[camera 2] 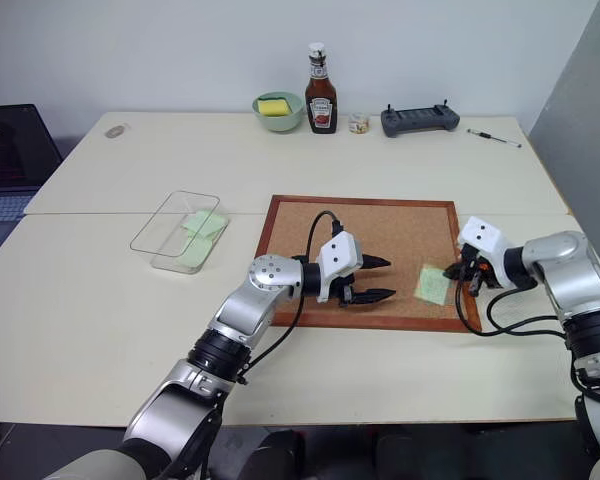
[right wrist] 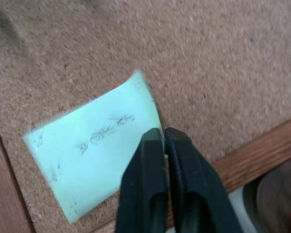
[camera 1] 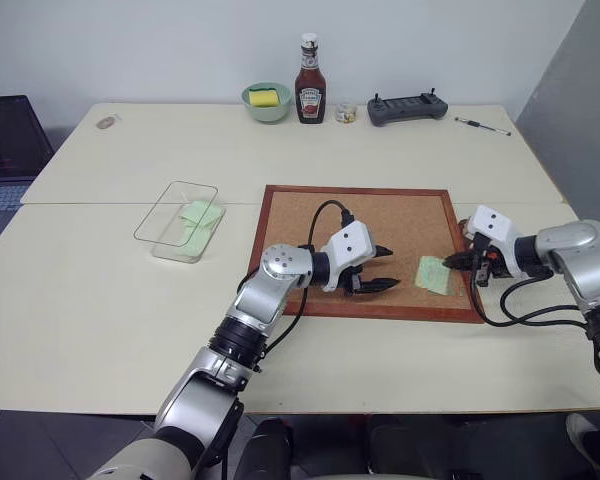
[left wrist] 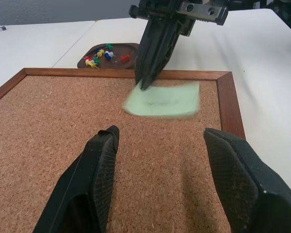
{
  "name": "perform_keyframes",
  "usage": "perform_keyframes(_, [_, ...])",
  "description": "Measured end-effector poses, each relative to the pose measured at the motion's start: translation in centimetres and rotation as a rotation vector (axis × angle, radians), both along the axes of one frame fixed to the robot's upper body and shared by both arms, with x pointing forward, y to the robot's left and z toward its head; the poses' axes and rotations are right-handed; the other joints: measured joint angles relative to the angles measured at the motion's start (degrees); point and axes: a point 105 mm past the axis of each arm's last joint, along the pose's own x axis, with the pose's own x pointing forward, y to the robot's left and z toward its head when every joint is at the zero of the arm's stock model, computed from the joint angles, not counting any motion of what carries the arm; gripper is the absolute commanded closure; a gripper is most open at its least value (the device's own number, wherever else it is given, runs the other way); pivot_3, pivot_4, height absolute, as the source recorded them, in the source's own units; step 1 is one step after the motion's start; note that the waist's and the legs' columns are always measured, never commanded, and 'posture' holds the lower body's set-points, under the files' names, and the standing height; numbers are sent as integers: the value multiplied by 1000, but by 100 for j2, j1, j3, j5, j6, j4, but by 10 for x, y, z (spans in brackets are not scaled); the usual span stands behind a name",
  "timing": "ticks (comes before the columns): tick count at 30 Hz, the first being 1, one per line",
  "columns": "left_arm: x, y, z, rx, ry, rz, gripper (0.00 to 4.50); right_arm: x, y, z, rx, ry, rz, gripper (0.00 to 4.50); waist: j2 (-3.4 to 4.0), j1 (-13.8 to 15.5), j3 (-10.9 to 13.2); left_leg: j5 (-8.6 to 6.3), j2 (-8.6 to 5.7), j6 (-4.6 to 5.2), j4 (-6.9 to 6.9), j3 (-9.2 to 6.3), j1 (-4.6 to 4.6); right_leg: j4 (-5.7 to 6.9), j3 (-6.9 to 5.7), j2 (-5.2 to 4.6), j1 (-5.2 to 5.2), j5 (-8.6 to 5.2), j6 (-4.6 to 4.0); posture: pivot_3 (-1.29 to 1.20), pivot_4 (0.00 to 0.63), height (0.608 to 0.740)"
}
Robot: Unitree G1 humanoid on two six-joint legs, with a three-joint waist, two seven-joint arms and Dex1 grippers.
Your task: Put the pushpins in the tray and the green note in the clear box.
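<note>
The green note [camera 1: 432, 275] lies near the right edge of the wood-framed corkboard [camera 1: 310, 215], faint marks on its face. My right gripper [right wrist: 157, 133] is shut on its edge, with the fingers [left wrist: 153, 48] slanting down onto one corner. My left gripper [camera 1: 393, 267] hovers open over the cork just left of the note, nothing between its fingers [left wrist: 94, 170]. Beyond the board's right frame sits the dark tray [left wrist: 131, 47] with several coloured pushpins [left wrist: 99, 54] in it. The clear box [camera 1: 160, 215] stands left of the board and holds a pale green sheet [camera 1: 198, 215].
Along the table's far edge stand a ketchup bottle [camera 1: 310, 80], a green bowl [camera 1: 252, 108] with a yellow sponge, a small jar [camera 1: 346, 113], a black controller [camera 1: 407, 107] and a pen [camera 1: 482, 125]. A laptop [camera 1: 5, 150] sits at the far left.
</note>
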Motion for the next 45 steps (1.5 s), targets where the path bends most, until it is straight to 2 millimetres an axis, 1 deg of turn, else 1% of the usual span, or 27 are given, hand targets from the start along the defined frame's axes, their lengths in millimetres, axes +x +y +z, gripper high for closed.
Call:
perform_keyframes(4, [4,2,-2,-1,17,29,1552,-5,7,12,-29,-57,62,4474,0,6,0,0,0,0,1,-3,-6,0,-3,0,-2,0,0,0,150,740])
perform_keyframes(7, [8,6,-5,-5,46,58,1173,-12,12,20,-27,-84,96,4500,0,6,0,0,0,0,7,-5,-12,0,-6,0,-3,0,0,0,150,740])
perform_keyframes(9, [12,9,-6,-29,96,83,765,-16,15,26,-39,-109,119,4500,0,0,0,0,0,0,10,-5,-15,2,-7,0,-5,0,0,0,150,740])
perform_keyframes(11, [14,10,-2,-45,110,89,279,-18,18,30,-36,-125,133,4500,0,1,0,0,0,0,10,-6,-15,2,-9,0,-5,0,0,0,150,740])
perform_keyframes(13, [15,9,4,-75,132,85,42,-21,22,32,-38,-137,150,4500,0,8,0,0,-1,0,12,-6,-17,1,-9,0,-5,0,0,0,150,740])
perform_keyframes(17, [13,6,11,-117,184,54,42,-22,26,36,-41,-157,165,4500,0,5,0,0,0,0,12,-6,-18,1,-11,0,-5,0,0,0,150,740])
perform_keyframes(19, [10,1,12,-132,222,24,42,-22,28,37,-42,-167,170,4500,0,5,0,0,0,0,12,-6,-19,1,-11,0,-5,0,0,0,150,740])
perform_keyframes(24, [12,-8,15,-141,254,9,42,-23,30,39,-44,-176,178,4500,0,4,1,0,0,0,12,-6,-19,0,-11,0,-5,0,0,0,150,740])
perform_keyframes(28, [15,-16,7,-130,313,4,42,-23,34,44,-39,-195,192,4500,0,0,1,0,-1,0,12,-6,-19,1,-11,0,-6,0,0,0,150,740])
perform_keyframes(33, [12,-31,-4,-106,368,-28,42,-26,42,48,-25,-212,221,4500,-1,6,1,0,-1,0,13,-6,-23,0,-12,0,-8,0,0,0,150,740])
perform_keyframes(36, [13,-40,-5,-99,375,-33,42,-26,45,49,-22,-217,229,4500,-1,2,1,0,-1,0,13,-5,-24,0,-12,0,-10,0,0,0,150,740])
perform_keyframes(37, [14,-42,-5,-100,381,-32,391,-27,45,49,-22,-218,230,4500,-1,2,1,0,-1,0,12,-6,-24,1,-12,0,-10,0,0,0,150,740])
perform_keyframes(38, [15,-43,-4,-107,385,-28,538,-27,46,50,-22,-218,231,4500,-1,1,1,0,-1,0,12,-6,-25,1,-12,0,-12,0,1,0,150,740])
perform_keyframes(40, [16,-45,-3,-113,386,-24,975,-27,46,50,-22,-218,232,4500,-1,-1,1,0,-1,0,12,-5,-25,0,-12,0,-12,0,1,0,150,740])
perform_keyframes(45, [19,-41,-2,-128,393,-13,1965,-27,47,50,-20,-218,230,4500,-1,-2,1,0,-1,-1,13,-6,-25,1,-12,0,-12,0,0,0,150,740])
